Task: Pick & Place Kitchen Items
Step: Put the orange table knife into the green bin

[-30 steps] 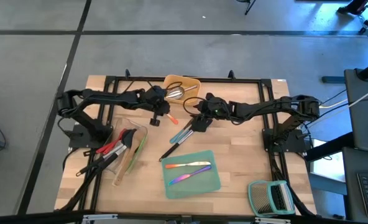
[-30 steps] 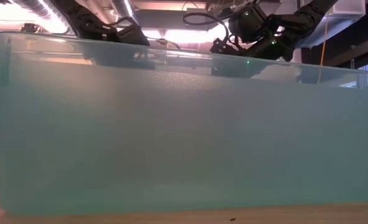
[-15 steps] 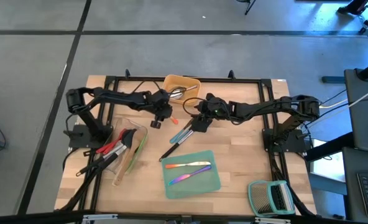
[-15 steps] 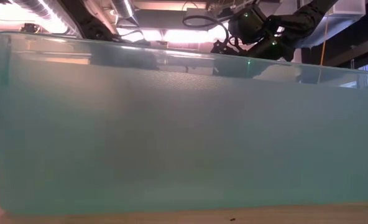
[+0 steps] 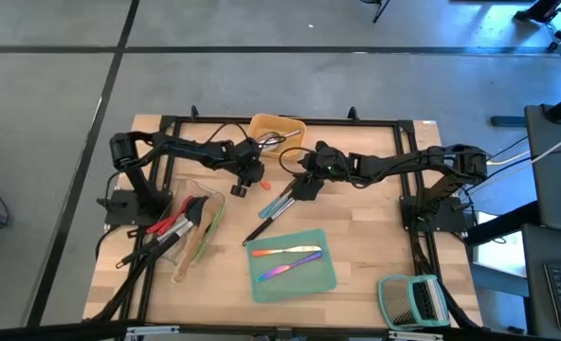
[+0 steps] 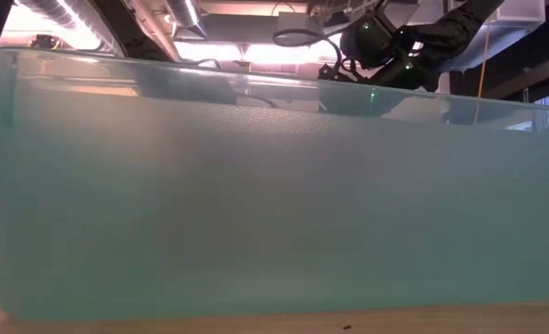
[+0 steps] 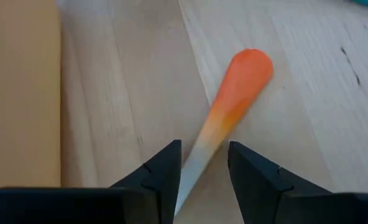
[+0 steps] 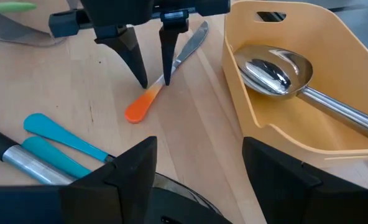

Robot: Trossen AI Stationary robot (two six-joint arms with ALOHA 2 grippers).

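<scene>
Since the earlier frames my left arm has drawn back from the yellow tray, and my left end effector, closed a second ago, now stands open astride an orange-handled knife; my right arm has not shifted.

High view: my left end effector (image 5: 244,180) hangs over the wooden counter (image 5: 375,237), just in front of the yellow tray (image 5: 295,124). The orange-handled knife (image 5: 240,189) lies below it. My right end effector (image 5: 299,186) waits near the counter's middle, above the blue-handled tools (image 5: 276,206). A teal tray (image 5: 326,275) near the front edge holds iridescent cutlery (image 5: 288,260). A clear tray (image 5: 209,202) on the left holds red, green and black-handled utensils (image 5: 171,229). A green-framed rack (image 5: 413,301) sits at the front right corner.

Low view: the teal tray wall (image 6: 274,195) fills nearly the whole picture. My right arm (image 6: 386,42) shows above it; neither end effector's fingertips can be seen.

Left wrist view: my two fingers (image 7: 162,177) are parted, one on each side of the knife (image 7: 234,99). Its orange end points away from me; the pale part runs down between the fingertips. Whether they touch it I cannot tell. The yellow tray's wall (image 7: 19,93) stands beside it.

Right wrist view: my own fingers (image 8: 134,165) are spread apart and empty. Beyond them, the left end effector (image 8: 151,68) points down with its tips on either side of the knife (image 8: 156,93), which lies flat on the counter. A steel scoop (image 8: 283,71) rests in the yellow tray (image 8: 258,134). The blue-handled tools (image 8: 59,143) lie close to me.
</scene>
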